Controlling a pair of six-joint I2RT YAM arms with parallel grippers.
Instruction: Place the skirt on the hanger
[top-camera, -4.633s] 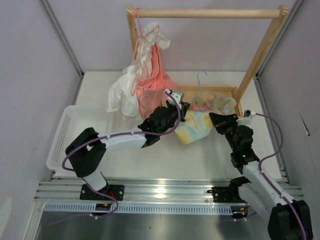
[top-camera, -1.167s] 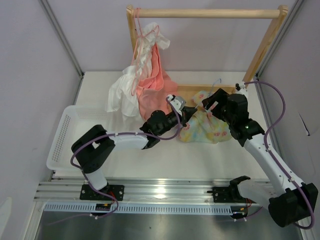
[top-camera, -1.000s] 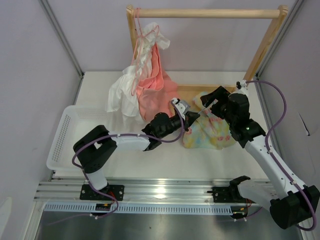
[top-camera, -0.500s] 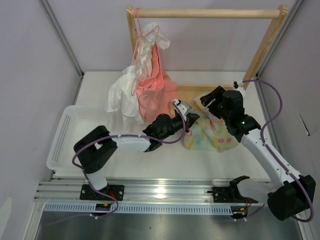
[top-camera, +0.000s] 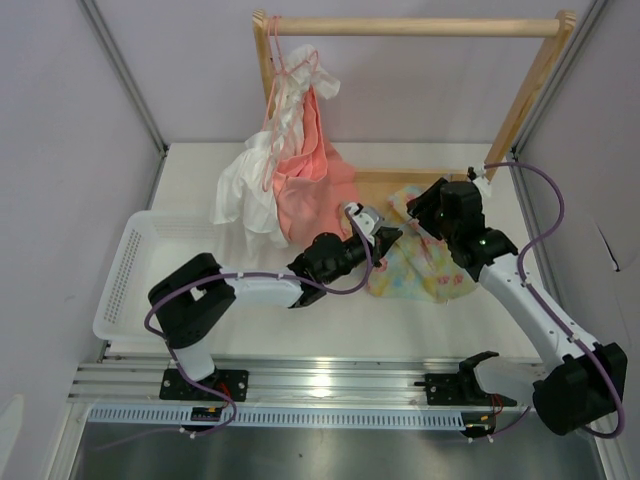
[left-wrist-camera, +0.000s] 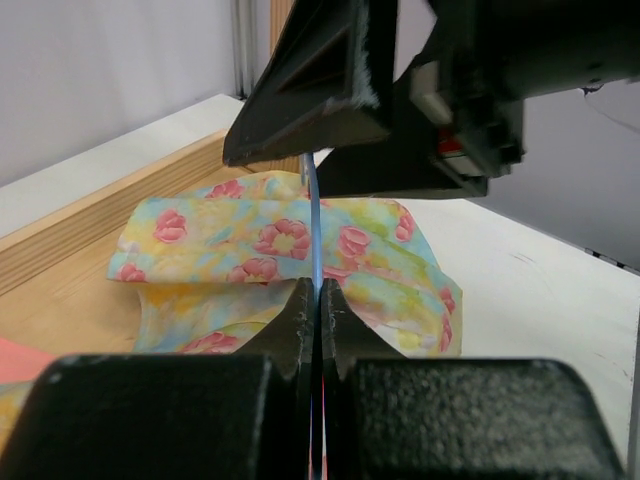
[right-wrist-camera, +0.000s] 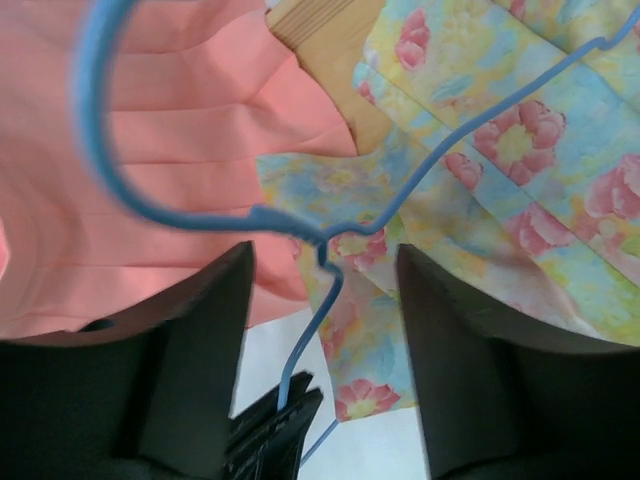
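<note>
left gripper (left-wrist-camera: 318, 300): clamped tight on the hanger (right-wrist-camera: 300, 226) wire | right gripper (right-wrist-camera: 322, 255): jaws set apart either side of the hanger neck | skirt (top-camera: 425, 270): laid flat beneath the hanger, partly on the wooden rack base (left-wrist-camera: 90, 205), partly on the table (left-wrist-camera: 530, 280)

The pale yellow-and-blue flower-print skirt (top-camera: 430, 268) lies creased and spread, the thin light-blue wire hanger (right-wrist-camera: 285, 222) over it.
</note>
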